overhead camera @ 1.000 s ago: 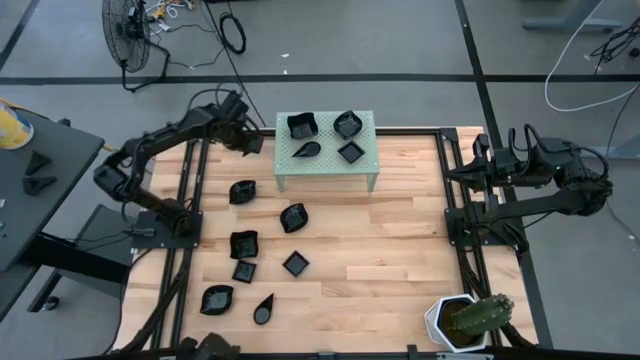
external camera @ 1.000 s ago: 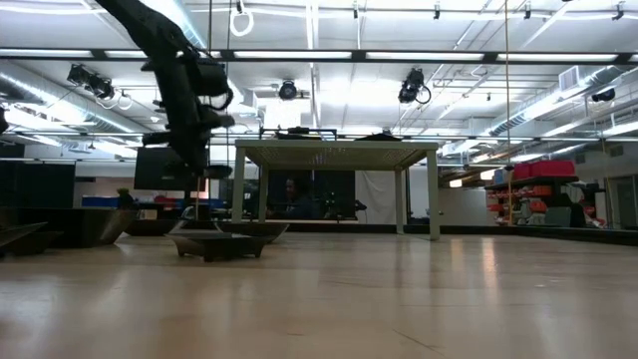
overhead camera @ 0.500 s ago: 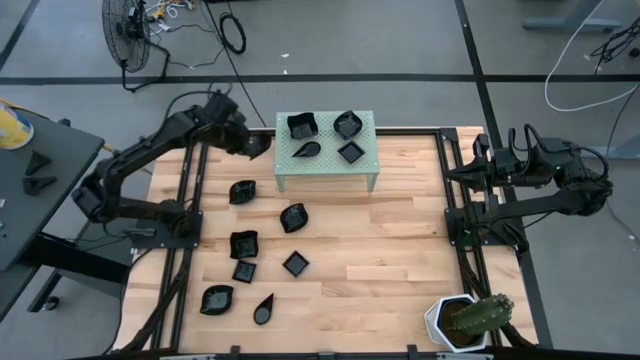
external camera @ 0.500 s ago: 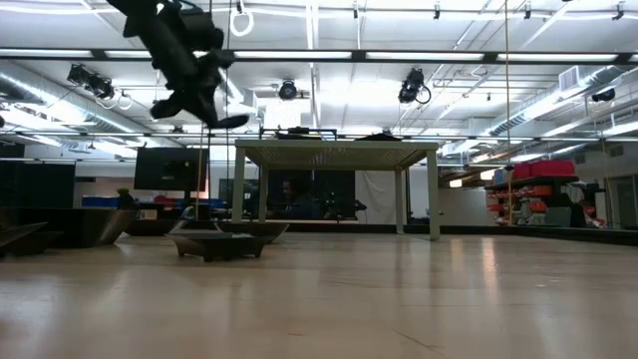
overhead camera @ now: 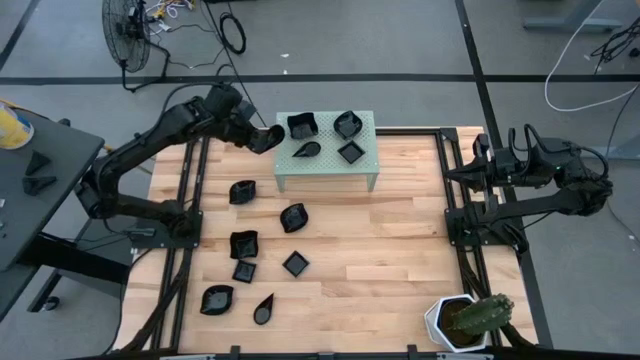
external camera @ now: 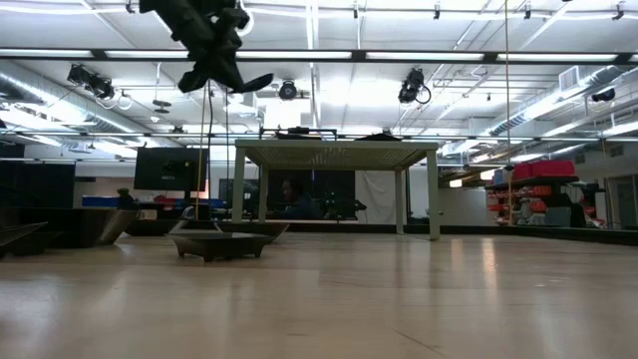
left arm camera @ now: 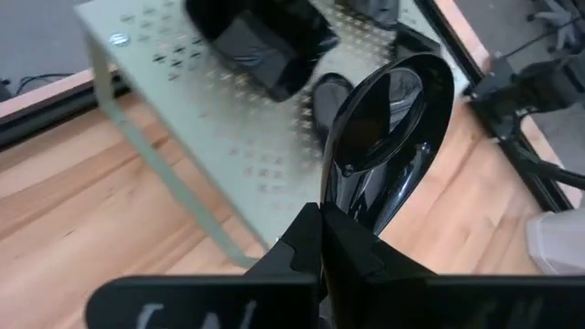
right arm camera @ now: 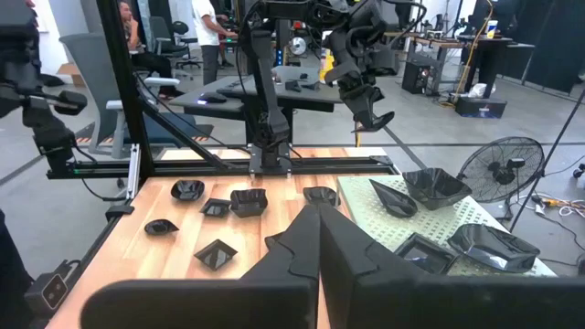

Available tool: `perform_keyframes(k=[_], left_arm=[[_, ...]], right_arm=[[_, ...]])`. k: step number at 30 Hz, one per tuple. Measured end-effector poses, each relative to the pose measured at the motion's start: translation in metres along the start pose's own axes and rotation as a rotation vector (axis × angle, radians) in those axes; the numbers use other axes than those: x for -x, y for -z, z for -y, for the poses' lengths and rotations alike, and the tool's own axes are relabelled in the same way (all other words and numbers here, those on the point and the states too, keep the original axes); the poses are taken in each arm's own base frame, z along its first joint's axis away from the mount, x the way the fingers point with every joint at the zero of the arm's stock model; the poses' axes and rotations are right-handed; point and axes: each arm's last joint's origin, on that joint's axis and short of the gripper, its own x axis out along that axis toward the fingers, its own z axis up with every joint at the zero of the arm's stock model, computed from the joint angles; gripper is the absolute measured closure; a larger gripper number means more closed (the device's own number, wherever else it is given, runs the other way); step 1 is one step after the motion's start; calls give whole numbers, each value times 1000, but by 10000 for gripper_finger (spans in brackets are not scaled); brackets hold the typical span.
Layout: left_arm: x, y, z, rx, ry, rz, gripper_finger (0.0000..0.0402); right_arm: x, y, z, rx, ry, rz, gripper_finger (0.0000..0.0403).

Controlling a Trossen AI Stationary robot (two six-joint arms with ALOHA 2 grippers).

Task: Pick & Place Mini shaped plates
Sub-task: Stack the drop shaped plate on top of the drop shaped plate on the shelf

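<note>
**Four dishes up, one more in the air**

Four mini shaped plates already sit on the pale green perforated stand, and we are carrying the next one. Our left gripper hangs beside the stand's left end, raised above the table, its fingers pinched on the rim of a teardrop plate; the left wrist view shows that glossy dish jutting forward from the fingers over the stand's perforated top. We judge this to be the carry step, close to placement. Seven more black plates lie scattered on the wooden table in front of the stand, so the job looks well short of done.

Next we would need to bring the held dish over a bare patch of the stand, clear of the plates already there, lower it level, and only then let go.

Our right gripper waits at the table's right edge, fingers pressed together and holding nothing. A white cactus pot stands in the near right corner, well apart from the work
</note>
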Motion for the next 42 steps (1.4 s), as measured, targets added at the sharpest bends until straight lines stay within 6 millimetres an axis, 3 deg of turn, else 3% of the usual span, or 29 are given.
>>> perform_keyframes(k=[9, 17, 28, 34, 42], left_arm=[[-8, -34, 20, -77, 51, -1, 398], [-35, -51, 28, -143, 81, -82, 396], [-78, -45, 19, -112, 91, -262, 394], [-91, -43, 18, -117, 85, -297, 389], [-94, -42, 21, -153, 33, -274, 387]], right_arm=[[0, 0, 0, 0, 1, 0, 399], [0, 0, 0, 0, 0, 0, 399], [0, 0, 0, 0, 1, 0, 399], [0, 0, 0, 0, 0, 0, 399], [0, 0, 0, 0, 1, 0, 399]])
